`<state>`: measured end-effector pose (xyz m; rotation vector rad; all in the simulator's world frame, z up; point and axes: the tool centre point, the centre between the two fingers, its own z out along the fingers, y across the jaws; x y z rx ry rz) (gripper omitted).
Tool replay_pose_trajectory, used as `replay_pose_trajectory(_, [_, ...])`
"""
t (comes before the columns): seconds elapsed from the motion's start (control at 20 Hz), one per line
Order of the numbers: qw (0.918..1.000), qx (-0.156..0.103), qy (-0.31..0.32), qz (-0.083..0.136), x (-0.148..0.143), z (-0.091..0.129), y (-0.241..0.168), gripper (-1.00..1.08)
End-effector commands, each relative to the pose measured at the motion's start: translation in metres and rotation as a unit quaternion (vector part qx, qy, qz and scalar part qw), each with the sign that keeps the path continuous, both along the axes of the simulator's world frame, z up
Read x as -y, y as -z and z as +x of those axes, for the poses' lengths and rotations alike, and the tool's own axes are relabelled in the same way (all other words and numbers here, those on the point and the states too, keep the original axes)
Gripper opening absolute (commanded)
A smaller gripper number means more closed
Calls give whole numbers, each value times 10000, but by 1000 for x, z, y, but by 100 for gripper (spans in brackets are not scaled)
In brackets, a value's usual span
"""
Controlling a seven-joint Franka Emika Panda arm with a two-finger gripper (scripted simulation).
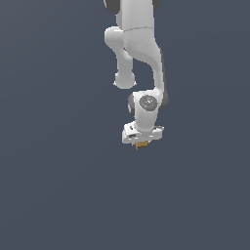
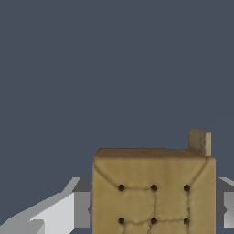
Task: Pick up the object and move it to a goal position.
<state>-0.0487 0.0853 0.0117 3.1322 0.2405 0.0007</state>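
Observation:
The object (image 2: 153, 192) is a tan-brown block with several dark spots on its face and a small tab at one corner. In the wrist view it fills the space between my white-grey fingers (image 2: 68, 212), which press on both of its sides. In the exterior view the object (image 1: 142, 144) shows only as a tiny tan patch under the white hand of my gripper (image 1: 142, 142), which hangs from the arm near the picture's middle. The gripper is shut on the object. The fingertips themselves are hidden by the hand in the exterior view.
A flat, uniform dark blue-grey ground (image 1: 58, 185) fills both views around the arm. The white arm (image 1: 139, 44) reaches down from the top edge of the exterior view.

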Motion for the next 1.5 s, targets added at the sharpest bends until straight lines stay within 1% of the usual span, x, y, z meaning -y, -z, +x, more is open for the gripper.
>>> replay_pose_trajectory(0.0, [10000,3,-3,1,-1,0,0,-100])
replay_pose_trajectory(0.15, [10000,3,-3,1,-2,3,-2,-100])
replay_pose_trajectory(0.35, [10000,3,-3,1,-8,12,-8,-100])
replay_pose_trajectory(0.55, [10000,1,-2,3,-16,27,-17,-100])
replay_pose_trajectory(1.0, [10000,0,0,3,-40,69,-41,-100])
replay_pose_trajectory(1.2, [10000,0,0,3,-47,81,-48,-100])
replay_pose_trajectory(1.45, [10000,-2,1,2,-50,88,-51,-100])
